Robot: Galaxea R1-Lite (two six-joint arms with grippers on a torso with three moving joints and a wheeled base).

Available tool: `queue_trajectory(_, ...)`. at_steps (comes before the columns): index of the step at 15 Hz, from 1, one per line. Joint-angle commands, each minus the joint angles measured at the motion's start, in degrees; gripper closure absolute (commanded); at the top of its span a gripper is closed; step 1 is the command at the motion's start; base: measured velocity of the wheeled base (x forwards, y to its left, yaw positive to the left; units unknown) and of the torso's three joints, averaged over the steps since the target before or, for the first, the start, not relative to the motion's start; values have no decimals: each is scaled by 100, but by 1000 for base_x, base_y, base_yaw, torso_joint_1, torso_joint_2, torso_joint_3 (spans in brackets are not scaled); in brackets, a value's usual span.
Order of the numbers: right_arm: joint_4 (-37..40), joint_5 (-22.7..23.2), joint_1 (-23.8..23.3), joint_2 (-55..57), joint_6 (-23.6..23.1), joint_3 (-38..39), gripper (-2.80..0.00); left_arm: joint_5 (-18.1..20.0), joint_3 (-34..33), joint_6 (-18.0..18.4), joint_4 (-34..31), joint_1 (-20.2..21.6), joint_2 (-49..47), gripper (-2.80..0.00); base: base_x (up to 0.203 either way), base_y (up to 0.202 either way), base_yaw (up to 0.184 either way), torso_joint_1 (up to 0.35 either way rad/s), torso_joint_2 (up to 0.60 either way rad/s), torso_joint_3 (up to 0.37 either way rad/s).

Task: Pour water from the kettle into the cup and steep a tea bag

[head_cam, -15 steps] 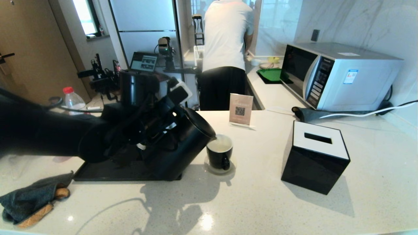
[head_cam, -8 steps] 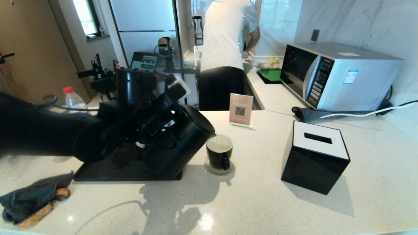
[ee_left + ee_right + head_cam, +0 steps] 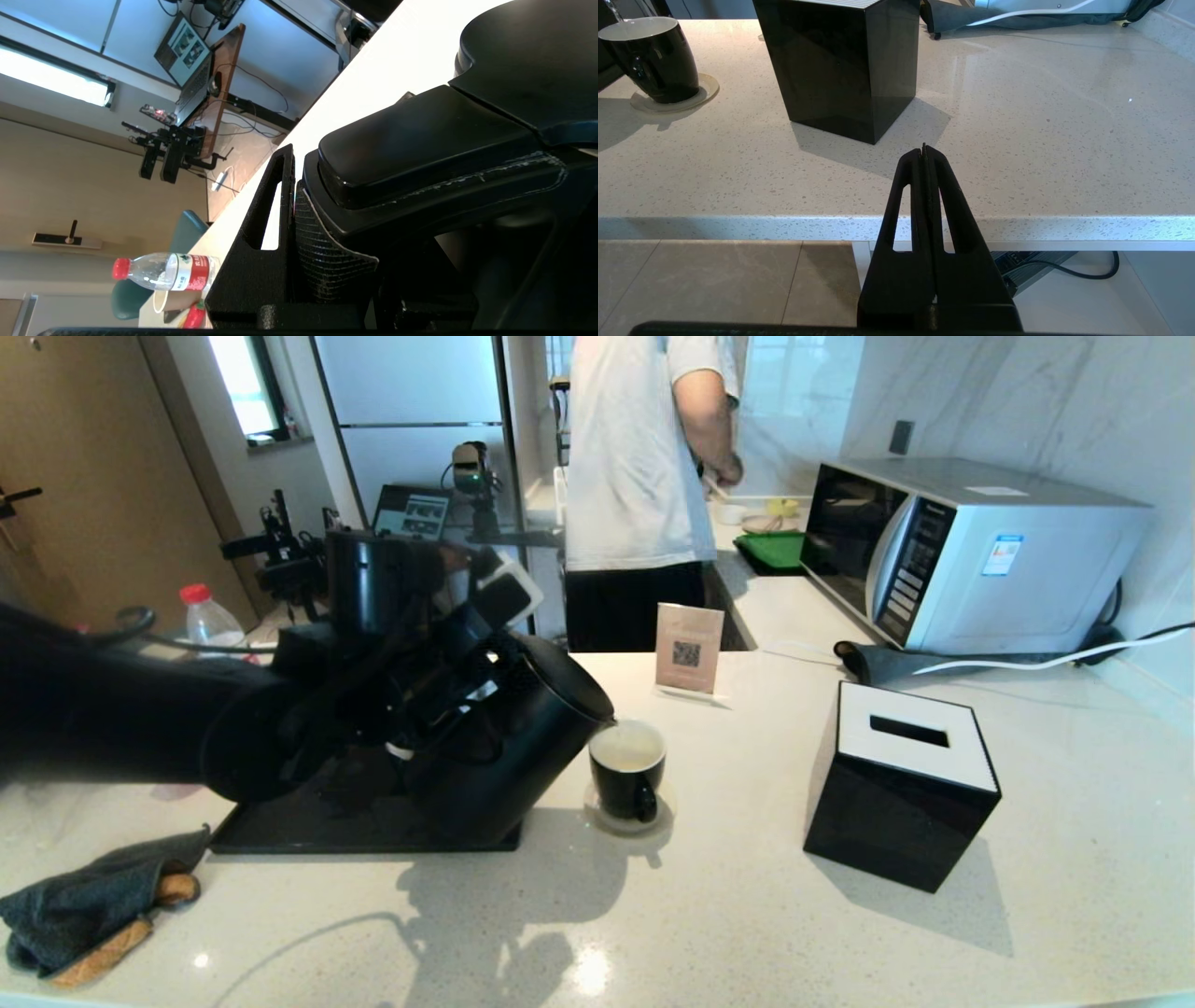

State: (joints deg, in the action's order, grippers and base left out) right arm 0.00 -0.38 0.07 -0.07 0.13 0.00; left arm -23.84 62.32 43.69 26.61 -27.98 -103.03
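The matte black kettle (image 3: 513, 747) hangs tilted over the counter, its spout at the rim of the black cup (image 3: 628, 777). My left gripper (image 3: 459, 674) is shut on the kettle's loop handle (image 3: 420, 140); one finger (image 3: 261, 233) presses against it. The cup stands on a round coaster, and its white inside shows, with no water visible near the rim. A thin stream shows above the cup (image 3: 649, 58) in the right wrist view. My right gripper (image 3: 924, 150) is shut and empty, just off the counter's front edge. No tea bag is in view.
A black cube tissue box (image 3: 901, 784) stands right of the cup, a QR sign (image 3: 689, 653) behind it. A black tray (image 3: 308, 826) lies under the kettle. A grey cloth (image 3: 84, 905) is at front left, a microwave (image 3: 971, 551) at back right, and a person (image 3: 635, 476) stands behind.
The kettle and left arm have lifted slightly up and back, spout still at the cup's rim. The person behind has turned and straightened.
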Motion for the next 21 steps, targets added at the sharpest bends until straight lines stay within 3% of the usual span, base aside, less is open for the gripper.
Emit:
queue_trajectory(1, 0, 2, 1, 7, 4, 0, 0, -15, 8, 25, -69, -23, 20, 0, 0, 0, 0, 0, 0, 0)
queue_trajectory(21, 0, 3, 1, 7, 2, 0, 0, -15, 8, 140, -76, -49, 3, 0, 0, 0, 0, 0, 0, 0)
